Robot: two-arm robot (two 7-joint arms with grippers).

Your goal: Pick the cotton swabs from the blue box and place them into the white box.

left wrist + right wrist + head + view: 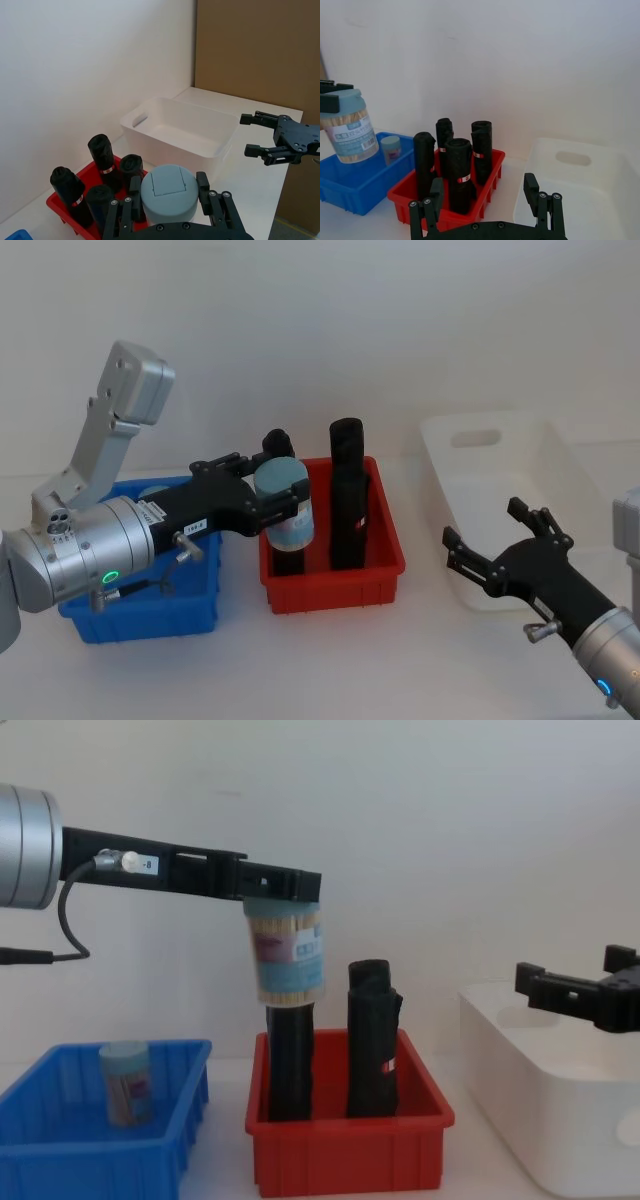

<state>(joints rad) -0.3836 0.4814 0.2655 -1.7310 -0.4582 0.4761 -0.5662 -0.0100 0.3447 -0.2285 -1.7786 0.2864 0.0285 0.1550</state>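
Behind the table (330, 660) and blue box (140, 625) rises a pale wall (350, 320)

I have one cotton swabs tub (287, 955) aloft.
It tilts slightly; a second tub (126, 1082) stands upright in the blue box (60, 1160).

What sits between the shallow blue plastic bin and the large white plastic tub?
A red plastic bin holding upright black rolls, seen in the head view. The left gripper holds a clear cotton swab tub above it.
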